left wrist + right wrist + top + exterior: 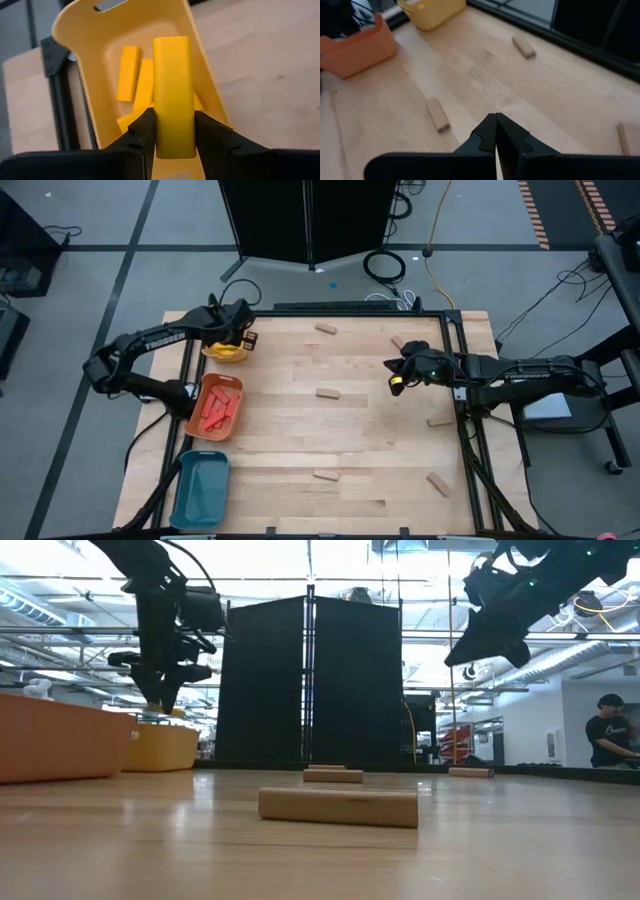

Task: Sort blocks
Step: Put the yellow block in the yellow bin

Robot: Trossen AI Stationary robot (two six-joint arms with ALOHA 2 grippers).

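My left gripper hangs over the yellow tray at the table's far left and is opening around a yellow block. A few more yellow blocks lie flat inside that tray. Red blocks lie in the orange tray. Several tan blocks lie flat on the table, among them one at the middle and one near the far edge. My right gripper is shut and empty, raised above the table right of centre. My left gripper still has the yellow block between its two fingers, on the long side faces at the block's upper end. The fingers point down from above, and the block runs along them. It is lifted clear, hanging over the yellow tray's inside.
A teal tray sits at the near left corner. Tan blocks also lie near the near edge, at the near right and by the right rail. A black frame borders the table. A person stands far behind.
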